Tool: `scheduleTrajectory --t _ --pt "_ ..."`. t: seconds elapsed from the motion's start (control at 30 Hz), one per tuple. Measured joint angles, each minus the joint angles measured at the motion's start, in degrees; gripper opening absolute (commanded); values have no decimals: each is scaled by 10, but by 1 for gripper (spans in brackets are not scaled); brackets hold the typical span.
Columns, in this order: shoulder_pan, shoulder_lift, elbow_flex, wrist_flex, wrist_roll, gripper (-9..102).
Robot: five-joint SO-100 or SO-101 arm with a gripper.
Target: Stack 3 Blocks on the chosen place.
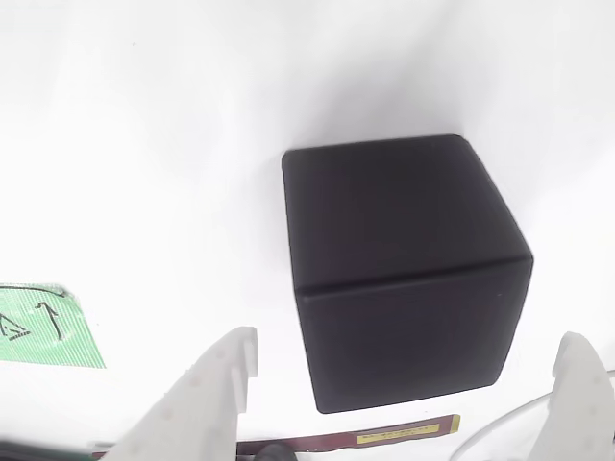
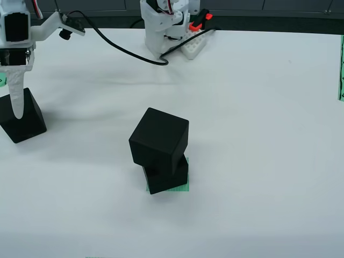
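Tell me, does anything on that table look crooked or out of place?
Yes. In the overview picture, the upper block of the stack sits twisted and shifted left on the lower block, overhanging its edge instead of lining up over the green patch. A third block stands apart at the left, by the gripper.

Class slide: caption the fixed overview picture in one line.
Pincer straddles third black cube; two cubes stacked on green patch.

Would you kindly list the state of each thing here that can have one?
Gripper: open, fingers on either side of a block, not closed on it.
Third block: flat on the table, not lifted.
Top block: stacked on another block, twisted and overhanging it.
Bottom block: sitting on the green patch.
Green patch: mostly covered by the stack.
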Motion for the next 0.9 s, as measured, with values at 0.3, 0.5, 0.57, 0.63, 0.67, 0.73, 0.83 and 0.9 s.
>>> scheduleTrajectory --t 0.3,0.5,0.57,0.63,0.67,0.73,0.83,0.9 --pt "12 -40 -33 -14 -11 38" --pt "11 -50 -33 -22 -19 30" --pt "11 -50 -33 -25 -19 27" --pt "11 -52 -34 -25 -19 22" --pt "11 -52 -34 -25 -20 21" --pt "11 -52 -34 -25 -19 19" --pt "11 -52 -34 -15 -23 19" --pt "11 -48 -34 -3 -24 19"
